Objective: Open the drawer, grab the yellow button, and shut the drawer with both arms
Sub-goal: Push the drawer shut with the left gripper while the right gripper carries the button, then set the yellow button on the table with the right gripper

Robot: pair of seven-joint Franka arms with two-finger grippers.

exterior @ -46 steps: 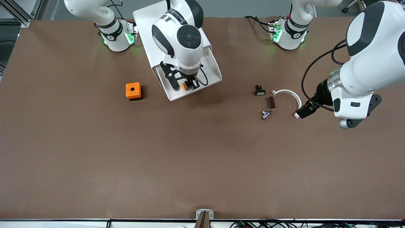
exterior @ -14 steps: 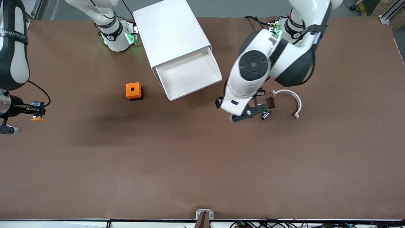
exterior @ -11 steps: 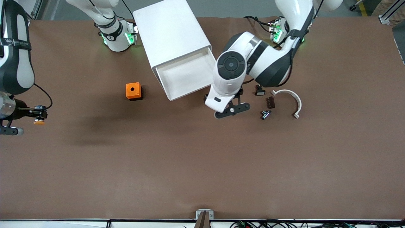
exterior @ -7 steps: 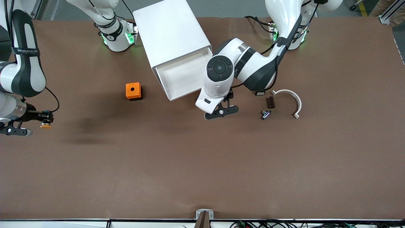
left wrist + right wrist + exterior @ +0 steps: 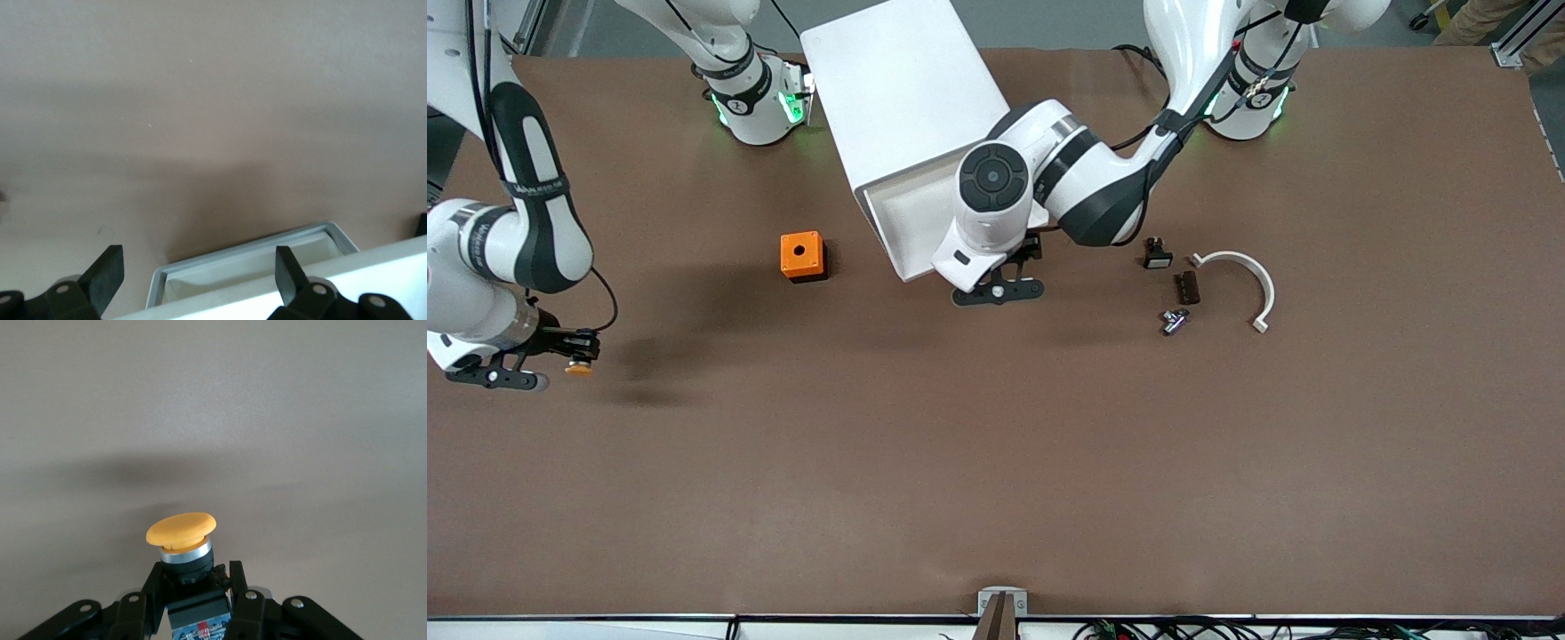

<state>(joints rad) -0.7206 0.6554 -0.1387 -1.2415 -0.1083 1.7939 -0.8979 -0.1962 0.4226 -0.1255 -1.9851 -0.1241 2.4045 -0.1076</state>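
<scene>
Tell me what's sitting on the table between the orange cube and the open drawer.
Nothing: in the front view only bare brown table lies between the orange cube and the open drawer.

The left arm [image 5: 1049,178] hides part of the drawer [image 5: 903,222]; the button [image 5: 181,543] body runs off-frame.

Brown table [image 5: 996,462] carries a white cabinet [image 5: 898,80] and an orange cube [image 5: 801,256]. Small parts and a white curved piece [image 5: 1240,267] sit toward the left arm's end.
</scene>
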